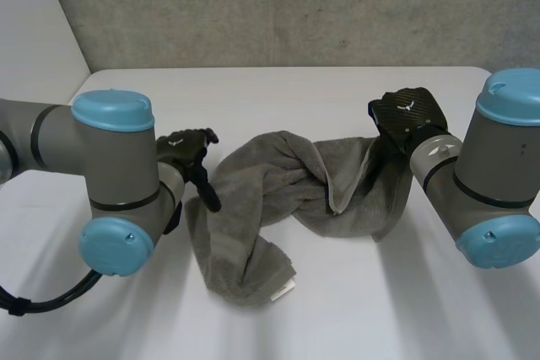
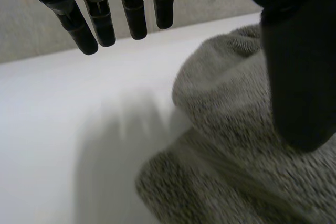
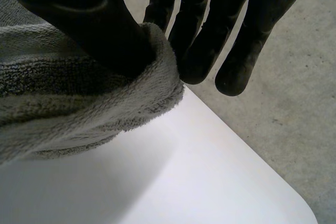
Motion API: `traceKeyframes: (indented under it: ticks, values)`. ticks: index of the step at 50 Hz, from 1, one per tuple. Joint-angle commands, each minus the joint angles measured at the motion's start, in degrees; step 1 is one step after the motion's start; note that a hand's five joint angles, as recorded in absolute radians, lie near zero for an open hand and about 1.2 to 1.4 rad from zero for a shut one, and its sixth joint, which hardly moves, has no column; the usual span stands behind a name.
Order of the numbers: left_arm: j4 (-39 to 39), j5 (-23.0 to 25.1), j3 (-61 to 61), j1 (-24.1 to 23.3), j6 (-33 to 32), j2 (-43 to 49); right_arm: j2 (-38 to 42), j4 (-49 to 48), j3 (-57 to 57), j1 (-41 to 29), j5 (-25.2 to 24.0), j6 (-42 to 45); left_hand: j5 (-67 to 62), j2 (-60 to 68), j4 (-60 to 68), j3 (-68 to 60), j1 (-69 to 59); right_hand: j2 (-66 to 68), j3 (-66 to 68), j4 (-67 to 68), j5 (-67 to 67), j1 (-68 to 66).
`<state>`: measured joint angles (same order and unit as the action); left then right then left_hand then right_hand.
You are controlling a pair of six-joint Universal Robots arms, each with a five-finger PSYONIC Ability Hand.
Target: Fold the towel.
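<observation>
A: Where does the towel (image 1: pixel 278 196) lie?
B: Twisted, mid-worktop (image 1: pixel 278 90); the right hand (image 1: pixel 407 112) pinches one end between thumb and fingers, the left hand (image 1: pixel 184 151) is spread beside the other end.

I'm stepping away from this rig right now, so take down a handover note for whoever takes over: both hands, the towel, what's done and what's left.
Left hand: open, with straight fingers over the white table and the thumb above the left edge of the grey terry towel. It grips nothing.
Right hand: shut on the towel, pinching its right end between thumb and fingers.
Towel: twisted and bunched across the middle of the table, one end trailing toward the robot.
Done: no fold made.
Left: probably take the left end, spread the towel flat, then fold it.
</observation>
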<state>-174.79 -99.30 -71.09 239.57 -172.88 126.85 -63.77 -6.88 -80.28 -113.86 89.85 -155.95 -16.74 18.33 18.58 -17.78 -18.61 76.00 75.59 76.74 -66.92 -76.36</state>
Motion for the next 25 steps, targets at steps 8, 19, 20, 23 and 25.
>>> traceKeyframes:
  ticks: [8,19,20,23,25]
  values:
    - [1.3,2.61,4.99,-1.56,1.58,7.09,0.85,0.02,-0.32,-0.57,0.07,0.39,12.66,-4.25,-4.5,3.7,4.53,4.0,4.41,3.26,-3.08,-3.64]
    - [1.83,2.44,15.77,-1.03,0.18,10.53,0.32,-1.47,1.7,0.13,-0.81,-0.93,-53.24,61.64,61.4,-62.19,-61.36,4.0,4.41,3.26,-3.08,-3.64]
    - [1.82,2.44,15.81,-1.03,0.17,10.53,0.06,-3.39,3.36,0.13,-1.86,-2.32,-53.26,61.67,61.42,-62.22,-61.39,4.0,4.41,3.26,-3.08,-3.64]
    - [1.82,2.09,22.31,-0.15,-2.2,8.59,-1.34,-9.27,6.18,1.52,-2.83,-8.98,-53.26,61.67,61.42,-62.22,-61.39,4.0,4.41,3.26,-3.08,-3.64]
    - [1.21,2.09,26.86,1.42,-3.95,4.31,-2.85,-12.19,6.54,3.2,-3.19,-13.68,-53.26,61.67,61.42,-62.22,-61.39,4.0,4.41,3.26,-3.08,-3.64]
